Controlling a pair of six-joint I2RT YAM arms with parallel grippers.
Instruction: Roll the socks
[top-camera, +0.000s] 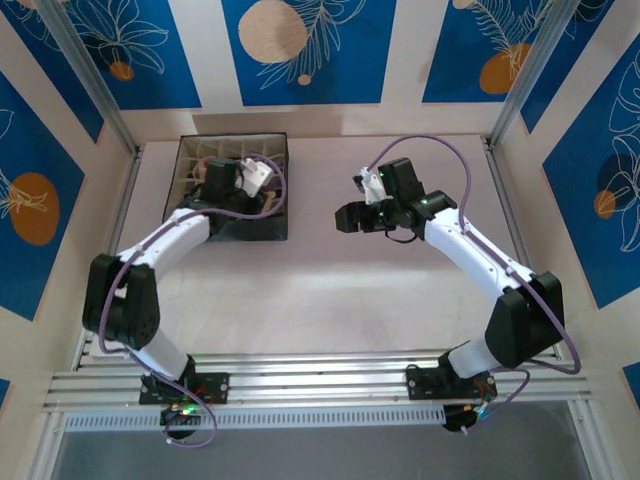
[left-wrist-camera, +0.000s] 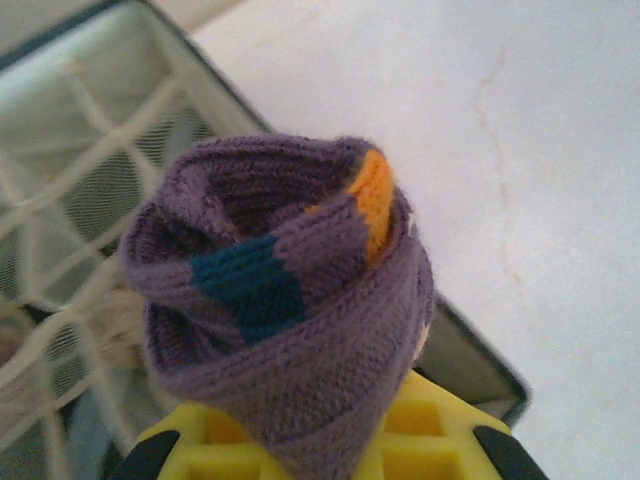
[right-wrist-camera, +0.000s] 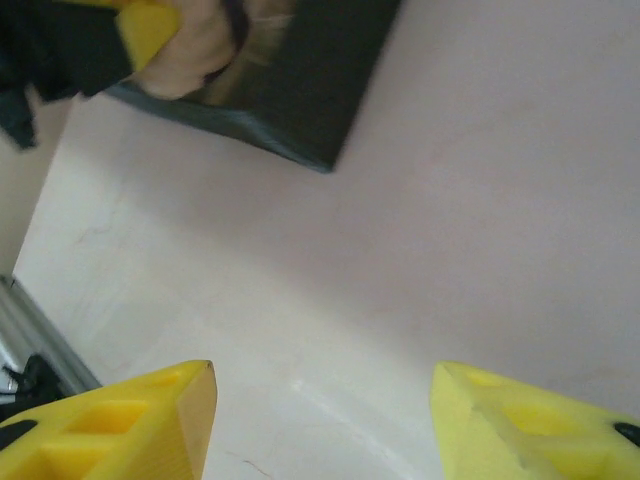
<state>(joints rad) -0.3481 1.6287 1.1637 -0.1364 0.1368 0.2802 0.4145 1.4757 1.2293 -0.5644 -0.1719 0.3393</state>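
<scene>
Purple sock (left-wrist-camera: 290, 310), rolled, sits clamped in the left tool (left-wrist-camera: 320, 452).

Left arm (top-camera: 170, 235) reaches over the dark box (top-camera: 255, 230) (back left). 1 gripper, the right gripper (top-camera: 345, 217), hovers above the table (top-camera: 330, 300), possibly open.

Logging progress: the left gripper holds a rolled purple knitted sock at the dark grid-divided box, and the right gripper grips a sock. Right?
No: in the right wrist view the right gripper is open and empty. The left gripper does hold the rolled purple knitted sock.
</scene>
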